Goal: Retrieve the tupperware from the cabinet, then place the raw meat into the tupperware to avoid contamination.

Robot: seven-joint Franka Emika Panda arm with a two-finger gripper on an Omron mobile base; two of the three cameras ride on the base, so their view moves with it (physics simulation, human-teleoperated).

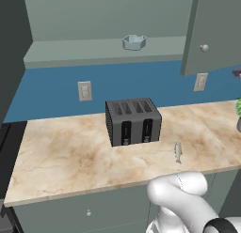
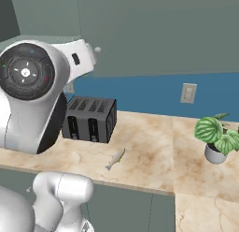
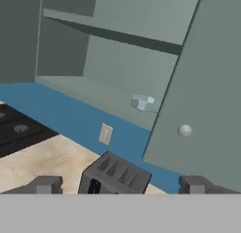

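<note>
The cabinet (image 1: 108, 20) stands open, its right door (image 1: 214, 32) swung out with a round knob. Inside, on the lower shelf, sits the tupperware (image 1: 134, 42), pale blue-grey with an octagonal rim; the hand view shows the tupperware (image 3: 143, 103) near the door's edge (image 3: 207, 86). The raw meat (image 1: 178, 152), a slim silvery fish, lies on the marble counter right of the toaster; in the right base view the raw meat (image 2: 115, 158) lies near the counter's front. My gripper (image 3: 120, 185) is open, well back from the shelf, nothing between its fingertips (image 3: 44, 185).
A dark four-slot toaster (image 1: 133, 121) stands mid-counter below the shelf. A potted plant (image 2: 217, 137) stands at the right. Outlets (image 1: 84, 91) dot the blue backsplash. A dark stovetop (image 3: 19, 128) lies left of the counter. My arm's large joint (image 2: 32, 97) blocks the left of the right base view.
</note>
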